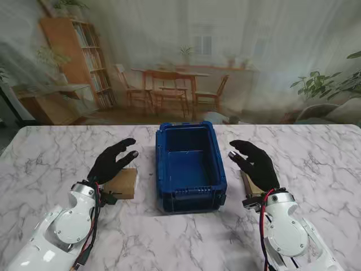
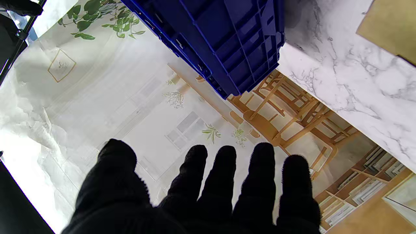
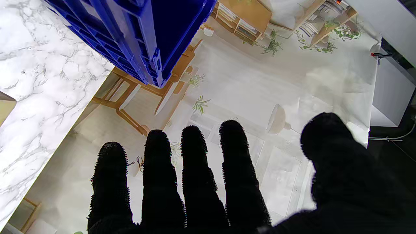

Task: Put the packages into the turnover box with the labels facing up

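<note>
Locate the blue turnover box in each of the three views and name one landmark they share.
Stand view: the blue turnover box sits mid-table between the left hand and right hand.
Left wrist view: its ribbed outer wall fills the upper middle.
Right wrist view: its wall and corner fill the upper left.
Shared landmark: the marble table, seen in all three.
</note>
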Controlling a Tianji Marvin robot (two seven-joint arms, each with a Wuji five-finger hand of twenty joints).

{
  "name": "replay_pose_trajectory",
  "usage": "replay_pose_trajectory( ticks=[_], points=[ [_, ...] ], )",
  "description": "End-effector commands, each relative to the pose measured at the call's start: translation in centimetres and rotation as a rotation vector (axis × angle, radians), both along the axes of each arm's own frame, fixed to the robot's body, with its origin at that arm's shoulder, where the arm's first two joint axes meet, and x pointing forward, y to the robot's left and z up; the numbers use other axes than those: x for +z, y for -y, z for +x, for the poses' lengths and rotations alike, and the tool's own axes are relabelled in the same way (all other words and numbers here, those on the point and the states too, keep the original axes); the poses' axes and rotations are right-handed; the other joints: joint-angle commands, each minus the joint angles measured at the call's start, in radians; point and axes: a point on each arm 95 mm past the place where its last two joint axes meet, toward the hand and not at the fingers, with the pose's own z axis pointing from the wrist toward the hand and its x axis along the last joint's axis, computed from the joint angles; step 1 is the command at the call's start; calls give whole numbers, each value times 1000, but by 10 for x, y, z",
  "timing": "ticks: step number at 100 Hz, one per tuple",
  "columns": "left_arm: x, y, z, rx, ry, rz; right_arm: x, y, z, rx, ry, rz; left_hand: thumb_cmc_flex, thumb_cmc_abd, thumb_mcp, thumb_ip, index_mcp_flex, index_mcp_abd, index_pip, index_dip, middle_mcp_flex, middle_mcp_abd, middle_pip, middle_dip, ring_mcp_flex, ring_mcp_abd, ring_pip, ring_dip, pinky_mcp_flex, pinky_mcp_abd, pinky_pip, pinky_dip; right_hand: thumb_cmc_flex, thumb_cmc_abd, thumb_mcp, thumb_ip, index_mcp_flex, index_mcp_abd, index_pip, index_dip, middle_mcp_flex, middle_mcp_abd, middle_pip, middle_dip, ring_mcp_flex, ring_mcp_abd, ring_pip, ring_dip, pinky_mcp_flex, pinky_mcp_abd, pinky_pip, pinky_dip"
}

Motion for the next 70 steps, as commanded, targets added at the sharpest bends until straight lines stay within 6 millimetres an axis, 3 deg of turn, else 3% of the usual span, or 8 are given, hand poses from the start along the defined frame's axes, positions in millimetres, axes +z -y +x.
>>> replay_pose_trajectory(
  ticks=[1, 70],
  points=[
    [-1, 3, -1, -18, -6, 4, -1, -1, -3, 8, -2, 7, 13, 23, -5, -3, 28, -12, -4, -11, 23, -21, 16, 8, 11, -15, -7, 1, -11, 11, 0, 22, 9, 35, -7, 27, 18, -22, 10, 24, 10, -4, 19, 5, 11, -14, 1, 11, -5, 0, 18, 2],
    [-3, 11, -6, -52, -31, -28, 0, -7, -15, 27, 16, 6, 7, 22, -7, -5, 42, -17, 3, -9, 28, -20, 22, 17, 5, -18, -12, -1, -14, 12, -5, 21, 8, 34, -8, 27, 19, -23, 9, 24, 12, -5, 17, 5, 10, -14, 1, 11, -4, 0, 20, 1]
  ],
)
